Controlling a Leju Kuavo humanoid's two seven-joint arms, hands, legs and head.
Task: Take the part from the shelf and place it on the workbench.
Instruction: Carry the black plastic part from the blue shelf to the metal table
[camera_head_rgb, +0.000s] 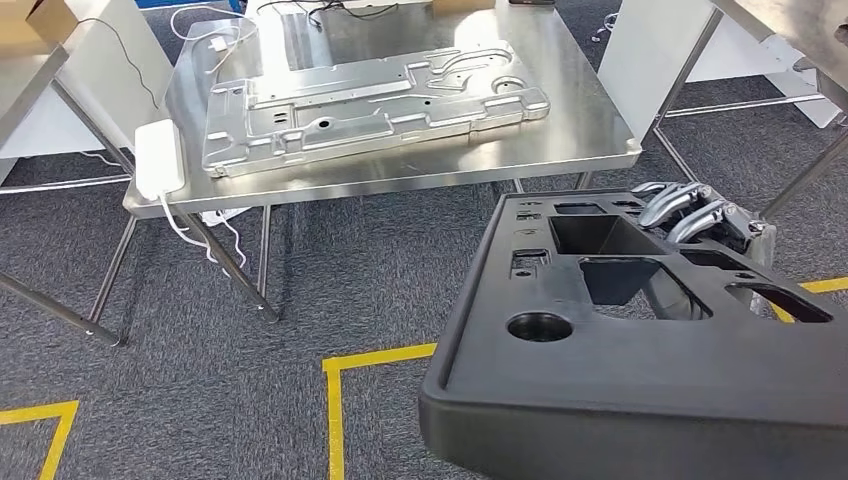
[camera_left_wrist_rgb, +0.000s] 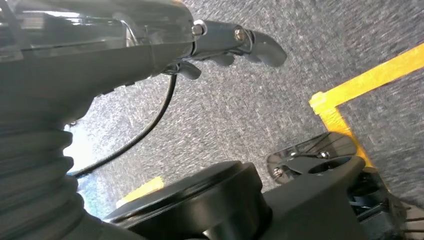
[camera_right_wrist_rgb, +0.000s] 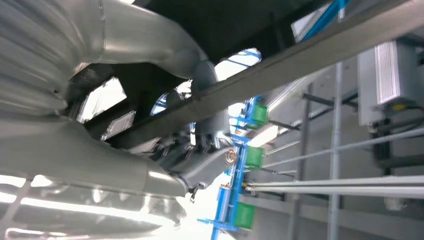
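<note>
Right hand (camera_head_rgb: 690, 213) clamped on black part (camera_head_rgb: 640, 350), off the shelf; workbench (camera_head_rgb: 560, 150) at eleven o'clock awaiting. Left hand (camera_left_wrist_rgb: 235, 45) state unclear.

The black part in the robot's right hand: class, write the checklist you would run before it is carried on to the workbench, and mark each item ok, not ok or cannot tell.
1. Right hand grips the black part at its far edge, fingers curled over the rim: ok.
2. Left hand supports the part: not ok; in the left wrist view it hangs over the carpet, holding nothing.
3. Part carried level: not ok; it tilts in the head view.
4. Bare room on the workbench: cannot tell; the metal panel covers most of the top.
5. Floor between robot and workbench free of obstacles: ok.
6. White cable hanging at the bench's left corner, away from the part: ok.
</note>
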